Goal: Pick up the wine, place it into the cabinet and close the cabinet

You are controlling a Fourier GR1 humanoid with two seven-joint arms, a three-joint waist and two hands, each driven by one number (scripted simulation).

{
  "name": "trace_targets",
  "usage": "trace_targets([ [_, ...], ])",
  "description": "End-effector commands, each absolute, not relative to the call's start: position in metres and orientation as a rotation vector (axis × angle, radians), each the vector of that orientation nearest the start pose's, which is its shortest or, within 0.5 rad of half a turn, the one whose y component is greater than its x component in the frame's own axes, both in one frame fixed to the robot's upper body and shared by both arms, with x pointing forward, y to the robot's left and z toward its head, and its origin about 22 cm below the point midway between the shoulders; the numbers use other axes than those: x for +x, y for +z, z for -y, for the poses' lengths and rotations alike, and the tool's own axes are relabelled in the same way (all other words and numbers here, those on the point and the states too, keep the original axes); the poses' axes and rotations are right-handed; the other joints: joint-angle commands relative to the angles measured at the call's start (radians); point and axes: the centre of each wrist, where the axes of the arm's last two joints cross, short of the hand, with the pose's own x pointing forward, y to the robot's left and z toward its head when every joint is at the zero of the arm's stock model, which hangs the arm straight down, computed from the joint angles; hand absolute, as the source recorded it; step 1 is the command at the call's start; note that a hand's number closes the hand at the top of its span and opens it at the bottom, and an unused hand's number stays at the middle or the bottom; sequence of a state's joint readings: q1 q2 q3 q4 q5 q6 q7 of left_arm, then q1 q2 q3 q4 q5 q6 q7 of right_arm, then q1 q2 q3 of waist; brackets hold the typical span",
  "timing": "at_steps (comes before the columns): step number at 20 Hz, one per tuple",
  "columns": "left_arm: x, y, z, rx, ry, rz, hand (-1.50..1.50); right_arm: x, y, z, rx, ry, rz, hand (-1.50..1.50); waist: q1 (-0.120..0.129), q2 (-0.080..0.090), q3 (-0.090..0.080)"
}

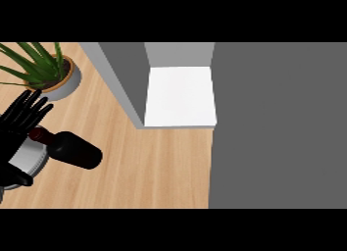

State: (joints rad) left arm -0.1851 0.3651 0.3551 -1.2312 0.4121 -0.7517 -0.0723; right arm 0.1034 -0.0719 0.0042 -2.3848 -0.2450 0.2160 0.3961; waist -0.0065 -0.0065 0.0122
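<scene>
Counter tally
One wine bottle (73, 148), one potted plant (47, 68), one open cabinet (178, 93), one hand (17, 122) in view.

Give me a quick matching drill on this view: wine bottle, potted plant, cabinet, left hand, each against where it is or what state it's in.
Things:
1. wine bottle
2. potted plant
3. cabinet
4. left hand

Places or states:
A. open, white shelf showing
B. far left corner of the counter
C. standing upright by the left hand
D. fingers straight, at the view's left edge

Pairs: 1-C, 2-B, 3-A, 4-D
</scene>
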Motion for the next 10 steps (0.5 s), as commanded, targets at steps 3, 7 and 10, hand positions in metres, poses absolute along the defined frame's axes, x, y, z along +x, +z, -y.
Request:
trace_targets([
  [3, 0.265, -0.008, -0.42, -0.408, -0.17, 1.579, -1.5, 0.16, 0.17, 0.243, 0.259, 0.241, 1.924, -1.5, -0.007, 0.011, -0.013],
  [7, 0.248, -0.023, -0.419, -0.415, -0.153, 1.589, -1.5, 0.162, 0.163, 0.234, 0.247, 0.251, 1.907, -1.5, -0.004, 0.012, -0.014],
  [10, 0.263, -0.023, -0.403, -0.392, -0.169, 1.586, -1.5, 0.148, 0.175, 0.238, 0.278, 0.258, 1.913, -1.5, -0.016, 0.01, -0.014],
])
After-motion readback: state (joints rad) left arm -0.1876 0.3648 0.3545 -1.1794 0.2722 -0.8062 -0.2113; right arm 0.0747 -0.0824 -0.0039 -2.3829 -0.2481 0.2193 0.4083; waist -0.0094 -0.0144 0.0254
